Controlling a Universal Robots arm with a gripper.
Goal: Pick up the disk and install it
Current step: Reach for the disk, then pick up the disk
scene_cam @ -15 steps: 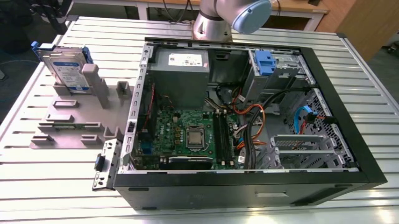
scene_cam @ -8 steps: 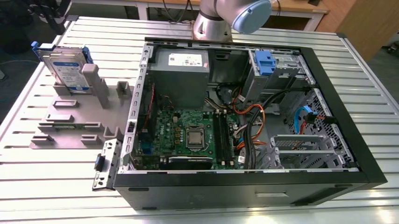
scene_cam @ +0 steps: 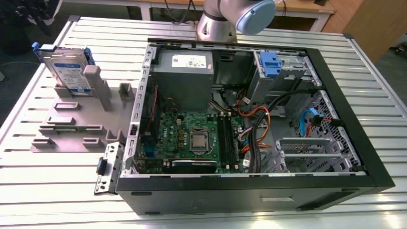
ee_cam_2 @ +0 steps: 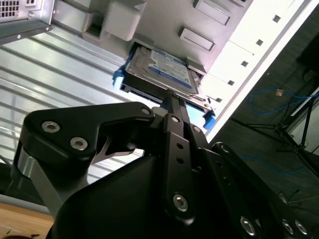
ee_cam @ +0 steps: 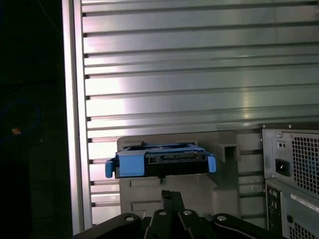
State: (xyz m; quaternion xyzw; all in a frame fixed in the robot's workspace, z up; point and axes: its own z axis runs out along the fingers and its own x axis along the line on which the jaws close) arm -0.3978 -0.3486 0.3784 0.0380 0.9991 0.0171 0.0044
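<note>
The disk [scene_cam: 66, 71] is a silver drive with a white-and-blue label and blue side rails. It stands on edge in a grey holder [scene_cam: 70, 124] at the exterior view's left, beside the open computer case [scene_cam: 254, 119]. Both wrist views look at it: the disk [ee_cam_2: 159, 69] label side, and the disk [ee_cam: 162, 162] edge-on with its blue rails. My gripper [ee_cam_2: 172, 97] points at the disk's near edge, a short way off and not touching. Its thin fingers sit pressed together with nothing between them, as the gripper [ee_cam: 170, 195] also shows.
The case lies open with the motherboard [scene_cam: 197, 136], a grey power supply [scene_cam: 184, 71] and loose cables inside. A drive bay with a blue latch [scene_cam: 270, 64] sits at its far corner. My arm [scene_cam: 235, 19] rises behind the case. The ribbed metal table [scene_cam: 51, 191] surrounds everything.
</note>
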